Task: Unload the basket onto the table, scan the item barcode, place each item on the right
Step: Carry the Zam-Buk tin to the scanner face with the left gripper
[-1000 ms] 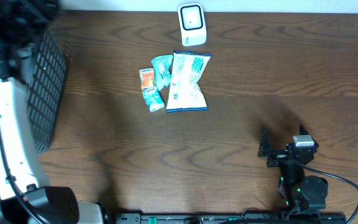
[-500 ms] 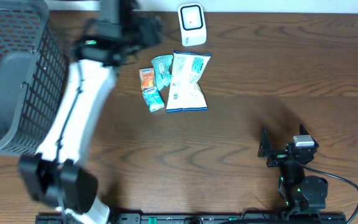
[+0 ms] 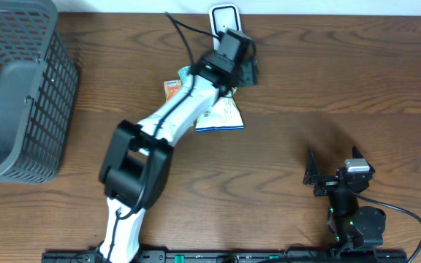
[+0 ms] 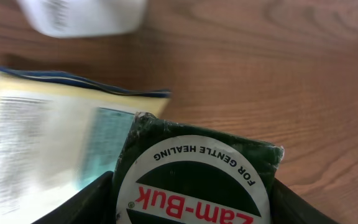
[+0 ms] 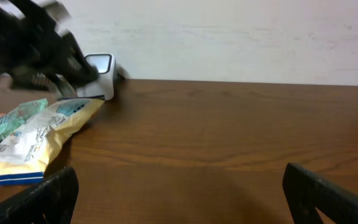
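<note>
A green Zam-Buk tin (image 4: 194, 180) with a white, red-lettered label fills the bottom of the left wrist view, and my left gripper (image 4: 191, 202) is shut on it, one black finger on each side. Seen from overhead, the left gripper (image 3: 244, 67) hovers just below and right of the white barcode scanner (image 3: 225, 16), above the top of the white snack bag (image 3: 224, 117). In the left wrist view the scanner (image 4: 82, 15) is at the top left and the bag (image 4: 36, 143) on the left. My right gripper (image 3: 326, 175) rests open near the front right, nothing between its fingers (image 5: 36, 199).
A grey mesh basket (image 3: 13, 95) stands at the far left. An orange packet (image 3: 172, 91) and a teal packet (image 3: 188, 77) lie left of the snack bag. The left arm (image 3: 174, 117) stretches diagonally across the table's middle.
The left arm has swung from the basket at the left across to the scanner, carrying the tin. The right arm has not moved.
</note>
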Tool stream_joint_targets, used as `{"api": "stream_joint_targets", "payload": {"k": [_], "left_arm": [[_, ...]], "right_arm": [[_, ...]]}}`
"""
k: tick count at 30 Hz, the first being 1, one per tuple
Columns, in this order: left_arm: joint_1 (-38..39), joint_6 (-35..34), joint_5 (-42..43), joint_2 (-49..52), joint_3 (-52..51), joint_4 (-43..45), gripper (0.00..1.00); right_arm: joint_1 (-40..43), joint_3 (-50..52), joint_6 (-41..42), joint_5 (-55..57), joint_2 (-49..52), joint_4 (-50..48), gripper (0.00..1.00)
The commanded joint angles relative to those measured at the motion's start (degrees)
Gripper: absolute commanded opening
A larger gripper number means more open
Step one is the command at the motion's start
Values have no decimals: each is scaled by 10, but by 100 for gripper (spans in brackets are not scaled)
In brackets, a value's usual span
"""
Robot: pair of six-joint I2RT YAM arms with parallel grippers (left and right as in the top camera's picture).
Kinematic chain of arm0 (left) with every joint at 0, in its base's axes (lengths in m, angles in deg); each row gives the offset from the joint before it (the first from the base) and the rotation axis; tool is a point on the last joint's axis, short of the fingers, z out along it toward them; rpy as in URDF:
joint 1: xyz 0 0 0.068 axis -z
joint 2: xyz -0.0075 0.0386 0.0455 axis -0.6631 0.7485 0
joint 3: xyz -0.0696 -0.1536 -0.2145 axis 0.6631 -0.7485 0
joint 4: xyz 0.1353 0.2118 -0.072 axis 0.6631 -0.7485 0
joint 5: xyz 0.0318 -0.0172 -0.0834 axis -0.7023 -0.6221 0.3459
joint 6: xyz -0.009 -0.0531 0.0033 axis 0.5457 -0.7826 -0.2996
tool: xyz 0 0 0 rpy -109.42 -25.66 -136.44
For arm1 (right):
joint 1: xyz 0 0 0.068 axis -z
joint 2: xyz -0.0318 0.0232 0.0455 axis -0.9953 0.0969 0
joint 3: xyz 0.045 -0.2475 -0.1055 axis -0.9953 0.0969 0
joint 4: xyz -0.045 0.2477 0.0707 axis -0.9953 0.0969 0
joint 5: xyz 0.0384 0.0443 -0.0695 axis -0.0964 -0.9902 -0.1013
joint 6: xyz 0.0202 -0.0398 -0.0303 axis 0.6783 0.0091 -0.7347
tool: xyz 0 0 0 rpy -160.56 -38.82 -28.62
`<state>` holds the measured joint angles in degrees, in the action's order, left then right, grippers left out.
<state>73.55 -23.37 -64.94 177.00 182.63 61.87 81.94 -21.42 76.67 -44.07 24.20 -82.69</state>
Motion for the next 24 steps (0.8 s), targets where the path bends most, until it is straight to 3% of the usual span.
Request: {"api": "stream_joint_targets", "payload": {"k": [1,8,14,15,17,24], "left_arm": [[21,-17,-12,28,-1,18,52],[56,-17,-71,54,-1,38,52],[65,-32,-74,72,-1,38,53],[65,-32,-74,74,-1,38,64],[65,-32,-74,76,-1,38,72],[65,-31,-73,75,-1,38,80]], "right_arm": [[-6,1,-4,1,-3,3,99],[-6,1,-4,1,-3,3,99],[-6,1,-4,1,-3,3,99],[-6,1,-4,1,-3,3,99],[-6,1,-4,1,-3,3,99],[-6,1,-4,1,-3,3,99]]}}
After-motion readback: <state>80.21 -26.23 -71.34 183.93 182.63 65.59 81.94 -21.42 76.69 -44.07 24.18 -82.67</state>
